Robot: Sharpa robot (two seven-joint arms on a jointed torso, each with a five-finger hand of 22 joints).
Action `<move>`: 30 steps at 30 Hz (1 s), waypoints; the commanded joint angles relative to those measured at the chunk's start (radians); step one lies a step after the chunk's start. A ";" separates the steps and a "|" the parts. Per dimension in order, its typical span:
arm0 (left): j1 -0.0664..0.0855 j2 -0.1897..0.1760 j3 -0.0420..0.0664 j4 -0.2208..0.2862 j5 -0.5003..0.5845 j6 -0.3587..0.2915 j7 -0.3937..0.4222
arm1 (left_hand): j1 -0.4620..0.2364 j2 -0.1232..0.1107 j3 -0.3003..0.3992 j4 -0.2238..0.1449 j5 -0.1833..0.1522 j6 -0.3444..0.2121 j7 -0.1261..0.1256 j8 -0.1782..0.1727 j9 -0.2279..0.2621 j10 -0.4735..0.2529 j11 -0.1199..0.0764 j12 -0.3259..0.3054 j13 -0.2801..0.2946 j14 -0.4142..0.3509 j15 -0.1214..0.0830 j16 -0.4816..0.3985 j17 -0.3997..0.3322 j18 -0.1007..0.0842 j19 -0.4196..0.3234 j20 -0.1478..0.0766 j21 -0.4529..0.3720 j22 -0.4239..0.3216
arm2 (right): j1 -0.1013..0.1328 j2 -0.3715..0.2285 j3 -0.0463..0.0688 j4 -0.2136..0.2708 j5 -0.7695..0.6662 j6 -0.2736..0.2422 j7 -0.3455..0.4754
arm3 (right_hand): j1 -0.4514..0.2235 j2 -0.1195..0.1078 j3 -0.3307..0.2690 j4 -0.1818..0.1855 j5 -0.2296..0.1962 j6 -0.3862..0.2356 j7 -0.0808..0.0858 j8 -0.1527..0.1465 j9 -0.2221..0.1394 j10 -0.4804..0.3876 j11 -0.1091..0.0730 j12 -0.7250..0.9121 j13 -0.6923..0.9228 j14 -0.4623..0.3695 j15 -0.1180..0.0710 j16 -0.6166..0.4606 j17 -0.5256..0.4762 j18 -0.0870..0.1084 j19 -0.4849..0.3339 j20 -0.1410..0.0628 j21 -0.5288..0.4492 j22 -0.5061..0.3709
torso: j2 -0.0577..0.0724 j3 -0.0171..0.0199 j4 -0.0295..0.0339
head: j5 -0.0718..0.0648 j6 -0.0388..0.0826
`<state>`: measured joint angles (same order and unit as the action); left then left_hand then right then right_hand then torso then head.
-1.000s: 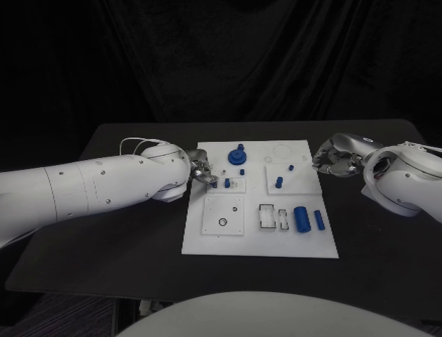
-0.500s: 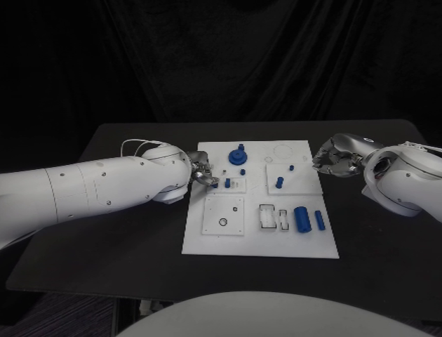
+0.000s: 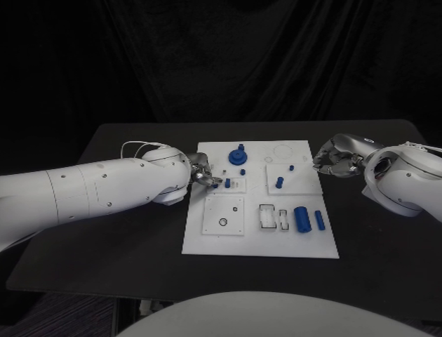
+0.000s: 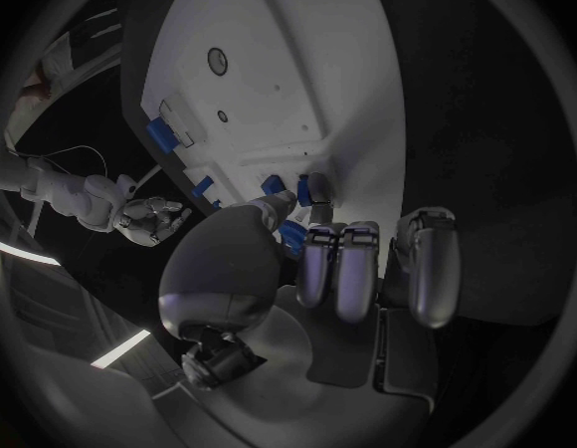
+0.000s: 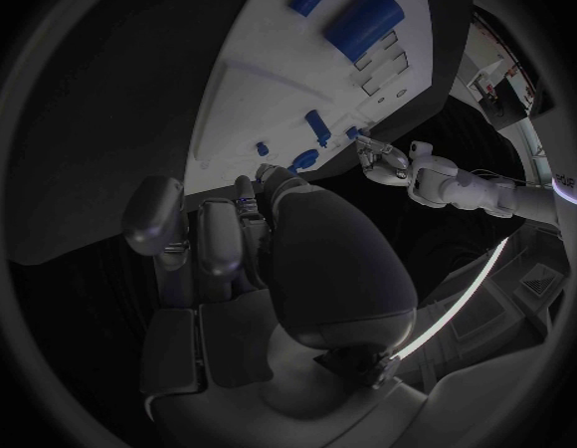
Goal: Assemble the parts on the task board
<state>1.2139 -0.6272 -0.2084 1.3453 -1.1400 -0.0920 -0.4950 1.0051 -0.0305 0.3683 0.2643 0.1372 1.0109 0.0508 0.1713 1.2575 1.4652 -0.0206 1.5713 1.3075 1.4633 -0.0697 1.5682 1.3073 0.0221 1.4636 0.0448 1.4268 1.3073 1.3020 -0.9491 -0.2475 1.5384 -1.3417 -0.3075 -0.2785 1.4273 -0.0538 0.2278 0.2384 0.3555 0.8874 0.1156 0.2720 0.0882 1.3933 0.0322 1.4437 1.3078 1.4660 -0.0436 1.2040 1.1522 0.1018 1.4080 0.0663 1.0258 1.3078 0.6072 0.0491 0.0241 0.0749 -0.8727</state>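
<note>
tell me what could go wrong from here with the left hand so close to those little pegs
1. The left hand works at the task board's left edge among small upright blue pegs; a stray finger might knock one over.
2. Pressing near the edge could shift the board, disturbing the loose large blue cylinder.
3. The right hand sits by the board's right edge and could bump it if it swings inward.

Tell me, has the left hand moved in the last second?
Hardly, if at all. The left hand stays at the left edge of the task board, its fingertips beside the same small blue peg as before.
</note>
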 commanded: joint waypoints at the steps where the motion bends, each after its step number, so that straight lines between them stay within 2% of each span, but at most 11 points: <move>1: -0.009 0.001 -0.003 0.000 0.004 0.019 0.016 | -0.066 0.007 -0.083 0.025 -0.039 -0.011 0.007 -0.024 -0.017 0.106 0.009 -0.001 0.263 0.107 0.011 0.003 0.263 0.015 0.019 0.007 -0.007 0.214 | -0.002 -0.002 0.001 0.001 0.000 0.008 -0.015 | 0.000 0.001 0.006 0.000 0.004 0.007 0.003 0.005 -0.001 -0.005 0.001 -0.005 0.038 0.010 0.002 -0.006 -0.001 0.010 -0.006 -0.002 -0.003 0.030 | 0.000 -0.0001 0.0001 | -0.001 0.000; 2: -0.009 0.001 -0.003 -0.001 0.004 0.019 0.019 | -0.092 0.015 -0.111 0.027 -0.061 -0.014 0.009 -0.032 -0.024 0.106 0.011 -0.001 0.263 0.107 0.011 0.003 0.263 0.015 0.018 0.008 -0.009 0.214 | -0.002 -0.002 0.001 0.001 0.000 0.008 -0.015 | 0.000 0.001 0.006 0.000 0.004 0.007 0.003 0.005 -0.001 -0.005 0.001 -0.005 0.038 0.010 0.002 -0.006 -0.001 0.010 -0.006 -0.002 -0.003 0.030 | 0.000 0.0000 0.0001 | -0.001 0.000; 4: -0.010 0.000 -0.003 -0.002 0.004 0.019 0.025 | -0.141 0.035 -0.179 0.028 -0.081 -0.027 0.017 -0.061 -0.052 0.106 0.017 -0.001 0.263 0.107 0.018 0.003 0.263 0.016 0.017 0.012 -0.010 0.213 | -0.002 -0.003 0.001 0.001 0.000 0.008 -0.015 | 0.000 0.001 0.006 0.000 0.004 0.007 0.003 0.005 -0.001 -0.005 0.001 -0.005 0.038 0.010 0.002 -0.006 -0.001 0.010 -0.006 -0.002 -0.003 0.030 | 0.000 0.0002 0.0000 | -0.001 0.000; 7: -0.010 -0.001 -0.003 -0.005 0.004 0.017 0.034 | -0.190 0.056 -0.242 0.028 -0.084 -0.026 0.021 -0.078 -0.075 0.106 0.021 -0.001 0.263 0.107 0.021 0.003 0.263 0.016 0.017 0.017 -0.011 0.213 | -0.002 -0.003 0.001 0.001 0.000 0.008 -0.016 | 0.000 0.001 0.006 0.000 0.004 0.007 0.003 0.005 -0.001 -0.005 0.001 -0.005 0.038 0.010 0.002 -0.006 -0.001 0.010 -0.006 -0.002 -0.003 0.030 | -0.001 0.0003 -0.0001 | -0.002 0.000; 9: -0.011 -0.002 -0.003 -0.008 0.004 0.013 0.043 | -0.243 0.086 -0.307 0.029 -0.085 -0.026 0.025 -0.096 -0.104 0.106 0.025 -0.001 0.263 0.107 0.024 0.003 0.263 0.016 0.016 0.020 -0.013 0.213 | -0.002 -0.003 0.001 0.001 0.000 0.008 -0.016 | 0.000 0.001 0.006 0.000 0.004 0.007 0.003 0.005 -0.001 -0.005 0.001 -0.005 0.038 0.010 0.002 -0.006 -0.001 0.010 -0.006 -0.002 -0.003 0.030 | 0.000 -0.0002 -0.0005 | -0.001 0.000; 16: -0.011 -0.004 -0.003 -0.013 0.004 0.010 0.041 | -0.263 0.117 -0.362 0.030 -0.085 -0.016 0.025 -0.098 -0.121 0.106 0.026 -0.001 0.263 0.107 0.025 0.003 0.263 0.016 0.016 0.022 -0.011 0.213 | -0.002 -0.003 0.001 0.000 0.000 0.009 -0.016 | 0.000 0.001 0.006 0.000 0.004 0.007 0.003 0.005 -0.001 -0.005 0.001 -0.005 0.038 0.010 0.002 -0.006 -0.001 0.010 -0.006 -0.002 -0.003 0.030 | 0.000 -0.0003 -0.0004 | -0.001 0.000; 20: -0.011 -0.006 -0.003 -0.015 0.004 0.012 0.027 | -0.268 0.144 -0.387 0.030 -0.083 0.002 0.021 -0.088 -0.121 0.106 0.023 -0.001 0.263 0.107 0.023 0.003 0.263 0.016 0.018 0.021 -0.009 0.214 | -0.002 -0.003 0.001 0.000 0.000 0.009 -0.016 | 0.000 0.001 0.007 0.000 0.004 0.008 0.003 0.006 -0.002 -0.003 0.001 -0.003 0.041 0.010 0.002 -0.006 0.000 0.010 -0.006 -0.002 -0.004 0.030 | 0.000 -0.0002 -0.0003 | -0.001 0.000; 22: -0.011 -0.008 -0.003 -0.015 0.004 0.004 0.024 | -0.277 0.173 -0.410 0.030 -0.079 0.018 0.015 -0.068 -0.105 0.106 0.019 -0.001 0.263 0.107 0.020 0.003 0.263 0.015 0.019 0.019 -0.007 0.215 | -0.002 -0.003 0.001 0.000 0.000 0.008 -0.015 | 0.000 0.001 0.007 0.000 0.004 0.008 0.003 0.006 -0.002 -0.003 0.001 -0.003 0.041 0.010 0.002 -0.006 0.000 0.010 -0.006 -0.002 -0.004 0.030 | 0.000 0.0000 0.0001 | 0.000 0.000; 25: -0.012 -0.012 -0.003 -0.013 0.004 -0.025 0.038 | -0.278 0.203 -0.440 0.030 -0.078 0.017 0.012 -0.045 -0.078 0.106 0.016 -0.001 0.263 0.107 0.017 0.003 0.263 0.015 0.020 0.016 -0.006 0.215 | -0.002 -0.004 0.001 0.001 0.000 0.004 -0.013 | 0.000 0.001 0.007 0.000 0.004 0.008 0.003 0.006 -0.002 -0.003 0.001 -0.003 0.041 0.010 0.002 -0.006 0.000 0.010 -0.006 -0.002 -0.004 0.030 | 0.000 0.0000 -0.0002 | 0.002 0.000; 27: -0.012 -0.020 -0.003 -0.007 0.004 -0.084 0.081 | -0.268 0.239 -0.484 0.029 -0.079 -0.006 0.010 -0.009 -0.030 0.106 0.014 -0.001 0.263 0.107 0.015 0.003 0.263 0.014 0.022 0.013 -0.001 0.216 | -0.002 -0.005 0.001 0.002 0.000 -0.002 -0.009 | 0.000 0.001 0.007 0.000 0.004 0.008 0.003 0.006 -0.002 -0.003 0.001 -0.003 0.041 0.010 0.002 -0.006 0.000 0.010 -0.006 -0.002 -0.004 0.030 | 0.000 0.0000 -0.0005 | 0.002 0.000; 30: -0.012 -0.036 -0.003 0.005 0.004 -0.187 0.174 | -0.230 0.253 -0.523 0.027 -0.075 -0.032 0.009 0.035 0.020 0.106 0.013 -0.001 0.263 0.107 0.015 0.003 0.263 0.013 0.024 0.012 0.002 0.217 | -0.002 -0.010 0.001 0.006 0.000 -0.014 -0.001 | 0.000 0.001 0.007 0.000 0.005 0.008 0.002 0.006 -0.002 -0.003 0.001 -0.003 0.041 0.011 0.002 -0.005 0.001 0.009 -0.005 -0.002 -0.002 0.031 | 0.000 -0.0003 -0.0008 | 0.001 0.000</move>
<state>1.2036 -0.6583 -0.2122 1.3431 -1.1399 -0.1517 -0.4303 0.7661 0.2217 -0.1469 0.2911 0.0582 0.9860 0.0591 0.1976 1.2672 1.4650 0.0004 1.5713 1.3075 1.4635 -0.0516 1.5681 1.3081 0.0221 1.4637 0.0594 1.4235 1.3073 1.3020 -0.9557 -0.2476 1.5407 -1.3393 -0.3063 -0.2788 1.4273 -0.0538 0.2278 0.2384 0.3555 0.8908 0.1190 0.2720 0.0874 1.3933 0.0322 1.4437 1.3075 1.4660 -0.0436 1.2040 1.1523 0.1018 1.4080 0.0663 1.0258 1.3077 0.6072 0.0490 0.0236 0.0763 -0.8727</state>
